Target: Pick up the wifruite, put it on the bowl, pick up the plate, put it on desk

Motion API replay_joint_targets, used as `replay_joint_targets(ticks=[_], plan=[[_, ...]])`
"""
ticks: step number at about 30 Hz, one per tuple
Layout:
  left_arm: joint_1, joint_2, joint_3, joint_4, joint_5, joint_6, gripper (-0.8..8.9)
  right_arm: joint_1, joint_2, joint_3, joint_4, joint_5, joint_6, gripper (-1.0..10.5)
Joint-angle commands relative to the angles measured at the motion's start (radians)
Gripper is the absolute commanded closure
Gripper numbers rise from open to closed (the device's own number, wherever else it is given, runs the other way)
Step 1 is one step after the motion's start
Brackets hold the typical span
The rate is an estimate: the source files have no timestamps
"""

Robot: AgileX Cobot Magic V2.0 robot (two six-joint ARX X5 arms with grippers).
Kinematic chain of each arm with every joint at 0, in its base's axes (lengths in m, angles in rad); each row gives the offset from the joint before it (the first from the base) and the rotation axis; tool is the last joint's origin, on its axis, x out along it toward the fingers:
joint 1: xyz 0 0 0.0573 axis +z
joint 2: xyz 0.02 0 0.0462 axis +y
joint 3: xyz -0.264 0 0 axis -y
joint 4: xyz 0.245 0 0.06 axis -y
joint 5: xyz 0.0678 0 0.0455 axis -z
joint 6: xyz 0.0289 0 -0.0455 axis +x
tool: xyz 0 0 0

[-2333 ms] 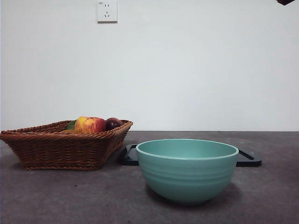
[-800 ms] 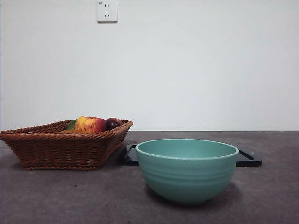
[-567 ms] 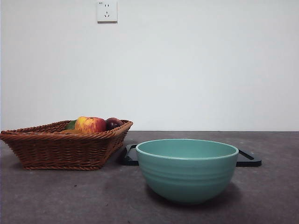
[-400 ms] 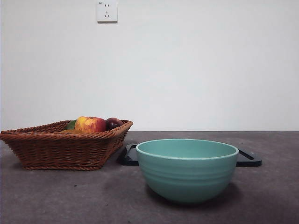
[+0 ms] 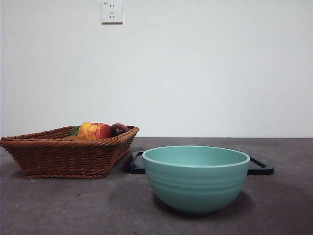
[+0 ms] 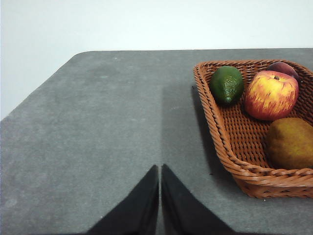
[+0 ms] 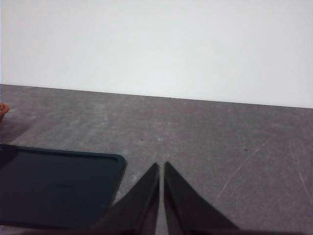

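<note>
Wifruite [image 6: 290,143] cut off in basket [image 6: 230,147]; both tools clenched, empty.

On the table [image 5: 58,205], the basket [image 5: 63,156] is placed at the left with the apple [image 5: 94,130], the wifruite [image 6: 291,143] and two other fruits held in it, the bowl [image 5: 195,178] is set to its right and nearer, and a flat tray [image 5: 259,166] is laid behind the bowl.
</note>
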Motion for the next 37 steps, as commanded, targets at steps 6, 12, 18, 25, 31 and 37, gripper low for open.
replay_joint_targets(ticks=[6,12,18,25,31,37], plan=[[0.003,-0.002,-0.020,-0.008,-0.004,-0.010,8.06,-0.002,-0.051,-0.064,0.013,0.005,-0.003,9.4],[0.003,-0.002,-0.020,-0.008,-0.004,-0.010,8.05,-0.002,-0.070,-0.092,-0.032,0.004,0.023,9.4],[0.003,-0.002,-0.020,-0.008,-0.004,-0.010,8.06,-0.002,-0.070,-0.092,-0.139,0.005,0.022,9.4],[0.003,-0.002,-0.020,-0.008,-0.004,-0.010,8.06,-0.002,-0.070,-0.092,-0.144,0.003,0.027,9.4],[0.003,-0.002,-0.020,-0.008,-0.004,-0.010,8.06,-0.002,-0.070,-0.091,-0.129,0.003,0.026,9.4],[0.003,-0.002,-0.020,-0.008,-0.004,-0.010,8.06,-0.002,-0.070,-0.091,-0.129,0.003,0.026,9.4]])
